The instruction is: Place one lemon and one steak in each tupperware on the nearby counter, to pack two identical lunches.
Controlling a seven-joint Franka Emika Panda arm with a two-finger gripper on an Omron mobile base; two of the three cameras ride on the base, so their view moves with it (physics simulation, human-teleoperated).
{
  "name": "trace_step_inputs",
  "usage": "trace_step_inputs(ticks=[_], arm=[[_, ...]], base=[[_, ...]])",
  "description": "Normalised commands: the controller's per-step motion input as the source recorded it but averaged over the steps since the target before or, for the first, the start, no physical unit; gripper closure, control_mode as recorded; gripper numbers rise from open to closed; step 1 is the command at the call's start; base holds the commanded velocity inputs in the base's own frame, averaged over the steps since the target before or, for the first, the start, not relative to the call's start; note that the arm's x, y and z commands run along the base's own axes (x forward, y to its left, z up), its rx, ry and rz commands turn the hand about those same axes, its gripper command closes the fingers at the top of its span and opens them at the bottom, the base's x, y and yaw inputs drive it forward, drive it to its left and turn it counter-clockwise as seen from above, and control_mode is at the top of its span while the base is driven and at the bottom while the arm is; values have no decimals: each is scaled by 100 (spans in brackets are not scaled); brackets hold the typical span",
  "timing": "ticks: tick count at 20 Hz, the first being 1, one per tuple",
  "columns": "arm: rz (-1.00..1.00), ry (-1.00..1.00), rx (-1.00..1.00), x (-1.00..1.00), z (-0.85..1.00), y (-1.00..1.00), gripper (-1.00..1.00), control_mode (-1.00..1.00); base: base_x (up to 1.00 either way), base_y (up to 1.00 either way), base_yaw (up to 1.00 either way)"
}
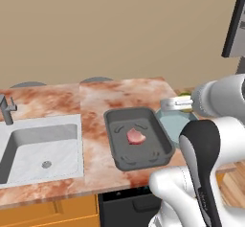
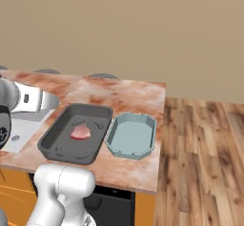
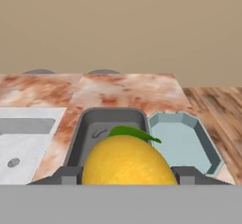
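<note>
Beige wall behind; marbled reddish-brown and cream bench (image 2: 128, 94) below it, with orange cabinet fronts and a dark panel beneath, and wooden plank floor (image 2: 205, 158) off its right end.

Your stock on the bench:

1. Dark grey rectangular tupperware (image 1: 116, 147), rounded corners, near the front edge. It holds one pink-red steak (image 1: 136, 136), lying flat on the container floor, roughly central.
2. Pale teal octagonal tupperware (image 2: 131, 135), just beside the grey one on its right, close to the bench's right end. You see bare teal floor inside it in the right base view and the hand view.
3. White sink basin (image 1: 43, 149) with a dark faucet (image 1: 6, 108), set into the bench to the left of the grey container.

Your arm:

4. Gripper (image 3: 127, 173), in the hand view looking out over the grey container toward the wall. The jaws stand partly apart, one dark fingertip (image 3: 66, 175) on each side of a lemon (image 3: 126, 160), which they hold between them.
5. Lemon: bright yellow, green leaf on top, held above the near end of the grey tupperware, clear of the bench.
</note>
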Motion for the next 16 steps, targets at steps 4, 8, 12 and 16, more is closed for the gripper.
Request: trace_step_inputs(ticks=[4, 8, 12, 16], arm=[[0, 19, 0, 23, -60, 31, 100, -100], [0, 38, 0, 27, -57, 17, 100, -100], [0, 42, 0, 29, -60, 4, 100, -100], [0, 21, 0, 32, -62, 0, 100, -100]], base=[[0, 0, 0], [0, 0, 0], [0, 0, 0], [0, 0, 0]])
